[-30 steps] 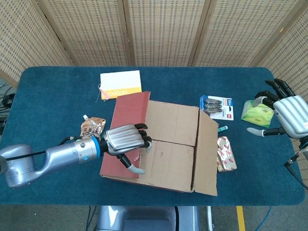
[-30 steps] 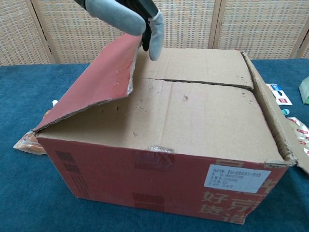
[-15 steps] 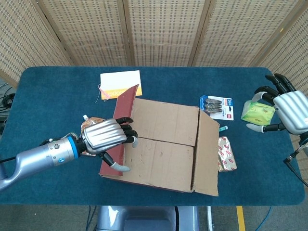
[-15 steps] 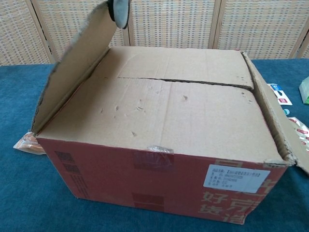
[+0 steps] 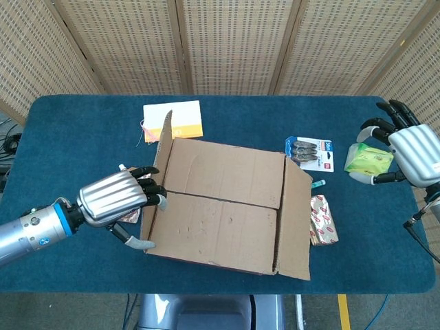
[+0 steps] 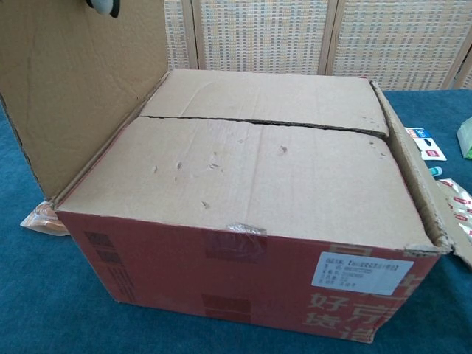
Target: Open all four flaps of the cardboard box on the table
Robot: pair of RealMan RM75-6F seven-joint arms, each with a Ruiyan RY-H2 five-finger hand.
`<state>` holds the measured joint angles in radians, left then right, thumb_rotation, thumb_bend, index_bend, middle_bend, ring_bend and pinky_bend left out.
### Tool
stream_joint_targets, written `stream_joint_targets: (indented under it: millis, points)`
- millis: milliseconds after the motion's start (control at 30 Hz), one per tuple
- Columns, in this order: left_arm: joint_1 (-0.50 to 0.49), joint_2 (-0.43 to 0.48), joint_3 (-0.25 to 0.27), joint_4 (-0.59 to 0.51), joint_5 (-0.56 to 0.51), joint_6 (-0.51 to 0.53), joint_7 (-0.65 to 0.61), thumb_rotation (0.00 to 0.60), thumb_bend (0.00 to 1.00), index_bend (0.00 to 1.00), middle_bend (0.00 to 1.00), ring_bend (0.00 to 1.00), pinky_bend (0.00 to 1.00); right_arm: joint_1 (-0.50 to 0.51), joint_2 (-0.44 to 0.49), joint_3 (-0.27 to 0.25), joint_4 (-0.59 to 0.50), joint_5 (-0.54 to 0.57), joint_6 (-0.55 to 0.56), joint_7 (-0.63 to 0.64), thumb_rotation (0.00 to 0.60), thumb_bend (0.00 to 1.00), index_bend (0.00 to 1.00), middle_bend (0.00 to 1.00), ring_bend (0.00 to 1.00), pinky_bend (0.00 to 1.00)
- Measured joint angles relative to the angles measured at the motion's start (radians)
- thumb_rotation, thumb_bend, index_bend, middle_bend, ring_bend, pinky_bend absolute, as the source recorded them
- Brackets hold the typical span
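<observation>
Since a second ago the left robot hand (image 5: 115,199) has swung the left flap (image 6: 70,96) from lying over the cardboard box (image 5: 227,210) to upright; its fingers spread against it. The box sits mid-worktop (image 5: 69,130). The right robot hand (image 5: 402,151) hovers spread. Next, judged: press this flap outward, then lift the two closed flaps.

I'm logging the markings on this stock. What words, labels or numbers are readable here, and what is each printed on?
"好" and "货": large pale characters, cut off, on the red front of the cardboard box.
White label on that front: lines of print, too small to read.
Battery blister pack: print too small to read.
White and yellow booklet: print blurred.
Green packet and snack wrappers: unreadable.
</observation>
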<state>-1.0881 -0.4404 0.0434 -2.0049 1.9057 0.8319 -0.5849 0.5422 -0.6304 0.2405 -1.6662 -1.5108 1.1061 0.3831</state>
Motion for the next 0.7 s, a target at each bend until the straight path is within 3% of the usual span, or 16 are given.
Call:
stream_joint_targets:
  millis: [233,700]
  points:
    - [0.101,0.083,0.025,-0.003,0.05,0.079,-0.022,0.086,0.04,0.36,0.31,0.31,0.11,0.007,-0.006,0.004,0.007,-0.005,0.001,0.008,0.388,0.03,0.39,0.32,0.07,0.02]
    - [0.3,0.121,0.078,0.071,0.115,0.158,-0.085,0.086,0.04,0.36,0.31,0.31,0.11,0.025,-0.024,0.006,0.001,-0.007,-0.018,-0.001,0.389,0.03,0.39,0.32,0.07,0.02]
